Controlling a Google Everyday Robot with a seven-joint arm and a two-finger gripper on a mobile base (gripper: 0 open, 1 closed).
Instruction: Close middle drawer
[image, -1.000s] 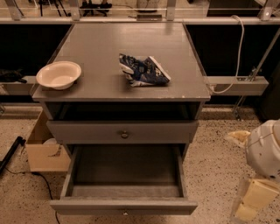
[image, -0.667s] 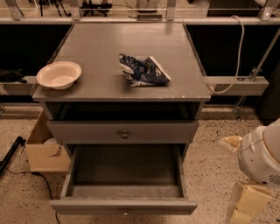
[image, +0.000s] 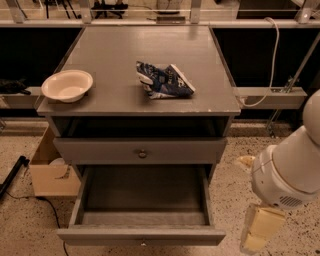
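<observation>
The middle drawer (image: 142, 236) is pulled far out at the bottom of the camera view. Its grey front faces me, with the small round knob at the frame's lower edge, and its inside is empty. The same-looking grey front (image: 142, 150) above it is nearly in, with a dark gap under the cabinet top. The lowest front is out of view. My gripper (image: 257, 232) hangs below the white arm joint (image: 287, 172), to the right of the open drawer's front corner and apart from it.
On the cabinet top (image: 200, 60) lie a white bowl (image: 67, 85) at the left and a crumpled blue chip bag (image: 162, 80) in the middle. A cardboard box (image: 47, 172) stands on the floor at the left. A white cable (image: 272, 60) hangs at the right.
My arm and gripper have moved left, closer to the open drawer's right front corner. The drawer, bowl and bag have not moved.
</observation>
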